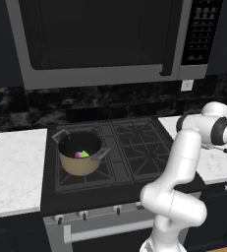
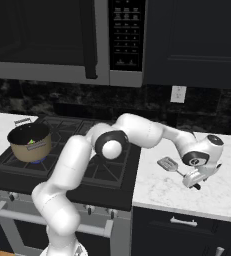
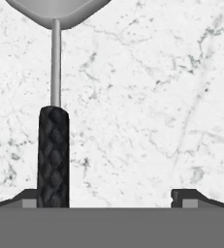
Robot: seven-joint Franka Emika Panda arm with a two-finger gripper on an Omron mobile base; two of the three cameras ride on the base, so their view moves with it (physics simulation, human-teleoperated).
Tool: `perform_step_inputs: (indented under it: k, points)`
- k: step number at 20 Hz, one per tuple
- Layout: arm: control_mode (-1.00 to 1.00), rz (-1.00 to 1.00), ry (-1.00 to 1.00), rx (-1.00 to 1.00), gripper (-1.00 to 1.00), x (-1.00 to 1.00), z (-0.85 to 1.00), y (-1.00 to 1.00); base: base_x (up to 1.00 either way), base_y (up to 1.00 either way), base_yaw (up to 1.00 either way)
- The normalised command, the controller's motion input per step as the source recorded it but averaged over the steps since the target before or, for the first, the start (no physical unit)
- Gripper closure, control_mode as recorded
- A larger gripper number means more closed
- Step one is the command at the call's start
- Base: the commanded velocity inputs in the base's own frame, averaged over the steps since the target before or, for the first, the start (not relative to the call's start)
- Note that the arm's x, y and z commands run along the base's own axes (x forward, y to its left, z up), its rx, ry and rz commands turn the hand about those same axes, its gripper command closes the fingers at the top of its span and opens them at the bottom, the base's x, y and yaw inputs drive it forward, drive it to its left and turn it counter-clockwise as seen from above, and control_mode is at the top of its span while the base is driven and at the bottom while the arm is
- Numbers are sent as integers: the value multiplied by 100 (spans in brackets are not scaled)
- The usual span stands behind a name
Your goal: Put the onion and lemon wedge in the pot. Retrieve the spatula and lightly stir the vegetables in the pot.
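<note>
The onion [image 1: 78, 154] and lemon wedge [image 1: 85, 153] already sit inside the pot [image 1: 79, 165] on the stove's front left burner, leaving the stirring undone. The spatula [image 2: 169, 164] lies flat on the marble counter [image 2: 162, 190] right of the stove, its long axis running from grey head to black handle [image 3: 53, 155]. The gripper [image 3: 111, 198] hangs just above with fingers spread, the handle beside one fingertip [image 3: 28, 197], ungrasped.

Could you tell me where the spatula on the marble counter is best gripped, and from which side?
Grip the spatula by its textured black handle, coming straight down from above: it lies flat on the counter, so only its sides are free. The open gripper sits off-centre; the handle lies by one fingertip.
</note>
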Motion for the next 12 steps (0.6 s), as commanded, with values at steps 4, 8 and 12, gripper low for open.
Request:
perform_step_inputs:
  k: [4, 8, 12]
  points:
    - [-100, 3, 2, 0, -100, 7, -24, -15, 0, 0, 0]
    - [-100, 5, 1, 0, 100, 0, -42, -2, 0, 0, 0]
    - [-100, 3, 0, 0, 100, -24, -34, 5, 0, 0, 0]
